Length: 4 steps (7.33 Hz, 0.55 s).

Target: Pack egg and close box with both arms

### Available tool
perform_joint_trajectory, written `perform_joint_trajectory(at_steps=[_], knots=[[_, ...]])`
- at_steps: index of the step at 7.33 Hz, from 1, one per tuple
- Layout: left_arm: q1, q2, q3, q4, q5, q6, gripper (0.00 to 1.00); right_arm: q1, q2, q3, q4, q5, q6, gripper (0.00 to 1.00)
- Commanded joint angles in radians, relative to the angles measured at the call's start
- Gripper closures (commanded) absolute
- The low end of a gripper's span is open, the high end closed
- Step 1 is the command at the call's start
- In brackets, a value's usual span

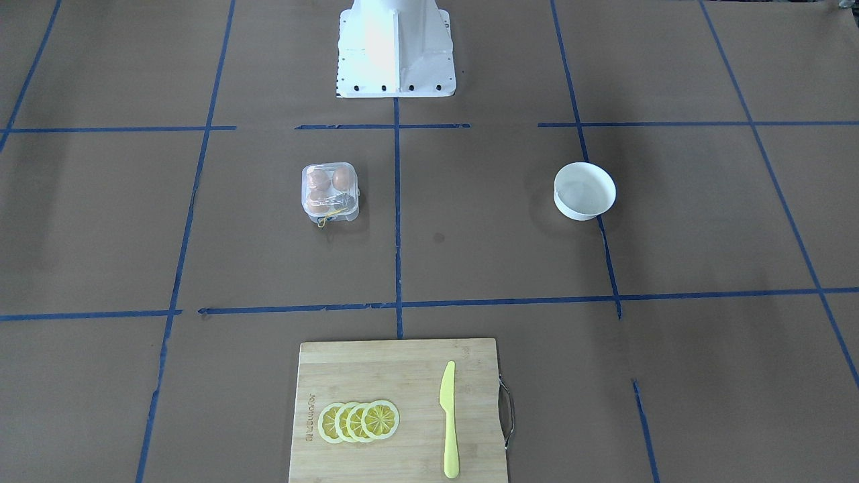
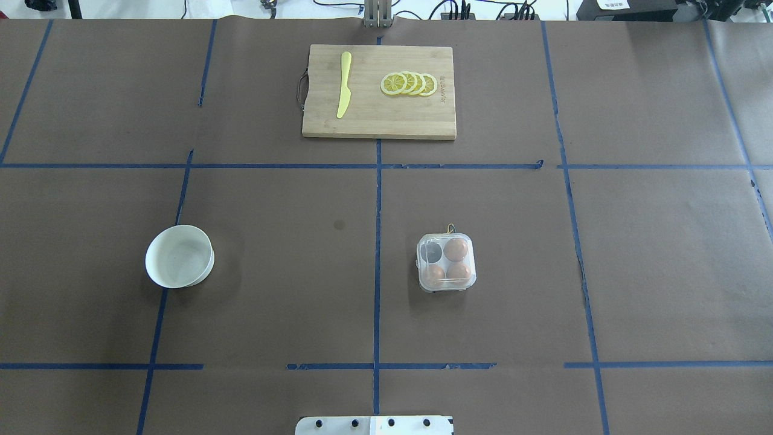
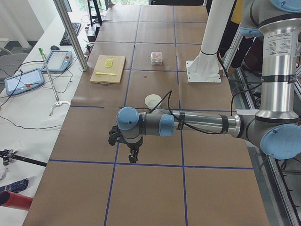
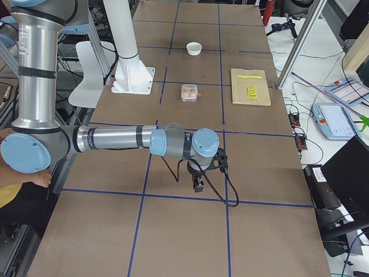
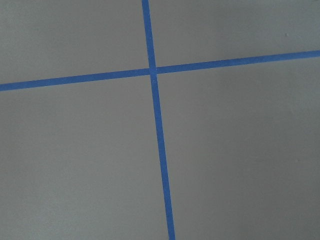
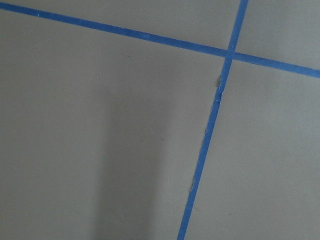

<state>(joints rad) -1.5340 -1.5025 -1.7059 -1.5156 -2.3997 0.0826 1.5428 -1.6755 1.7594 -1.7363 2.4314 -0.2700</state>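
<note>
On my overhead feed, the white bowl (image 2: 208, 266) at left looks empty. Right of centre on the tabletop (image 2: 290, 314) sits the box (image 2: 447, 289), with three eggs (image 2: 456, 248) in its cups and one cup bare. The lid seems down. I judge the plastic light, slippery and flexible, so I'd press the lid's edges and spare the fragile shells. The left hand (image 3: 133, 157) and right hand (image 4: 199, 184) hang well apart from it. I cannot tell whether either is released or clenched.

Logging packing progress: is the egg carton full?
Not full. The box holds three eggs; the fourth cup, far-left in the overhead view, shows empty.
</note>
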Motion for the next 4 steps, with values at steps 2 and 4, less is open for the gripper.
perform_joint_trajectory(at_steps=[2,4], knots=[[0.0,0.002,0.0,0.0,-0.003,-0.003,0.0,0.0,-0.006,0.0,0.0,0.0,0.0,0.0],[0.0,-0.008,-0.012,0.0,-0.001,-0.003,0.0,0.0,-0.006,-0.003,0.0,0.0,0.0,0.0]])
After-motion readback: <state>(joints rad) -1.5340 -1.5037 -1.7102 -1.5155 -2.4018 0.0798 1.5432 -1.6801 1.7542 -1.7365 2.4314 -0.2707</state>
